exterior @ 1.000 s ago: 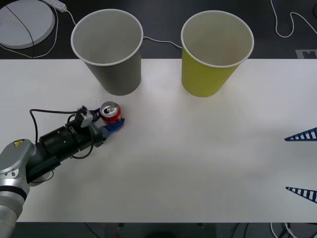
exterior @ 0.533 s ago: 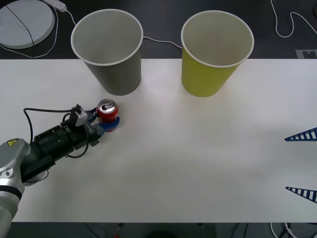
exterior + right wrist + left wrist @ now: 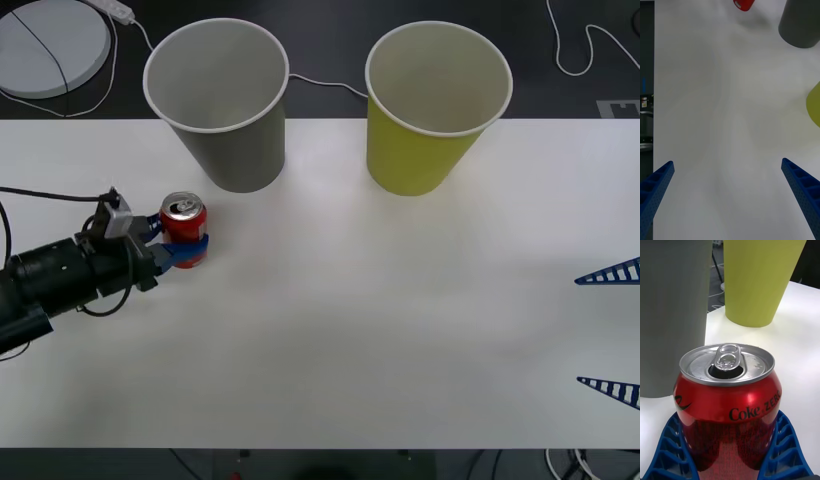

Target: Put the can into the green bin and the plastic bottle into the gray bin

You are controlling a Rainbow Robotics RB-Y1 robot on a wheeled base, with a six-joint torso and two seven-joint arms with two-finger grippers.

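The red can (image 3: 184,218) is held upright above the table's left, and my left gripper (image 3: 183,240) is shut on its sides. In the left wrist view the can (image 3: 728,405) sits between the blue fingers (image 3: 673,450), its silver top and pull tab facing up. Just behind it is the gray bin (image 3: 217,100) (image 3: 673,315); the green bin (image 3: 437,105) (image 3: 756,277) stands to its right. My right gripper (image 3: 610,330) (image 3: 727,163) hangs open at the table's right edge, holding nothing. From there the can (image 3: 744,3) and gray bin (image 3: 799,22) show far off. The plastic bottle is out of view.
The white table (image 3: 380,320) stretches bare between the two arms. A round white disc (image 3: 50,40) with a cable lies behind the table at the back left. White cables (image 3: 585,50) trail across the dark floor behind the bins.
My left arm has drawn back to the left with the can in its grip, from in front of the gray bin toward the table's left edge. The right gripper has not moved.
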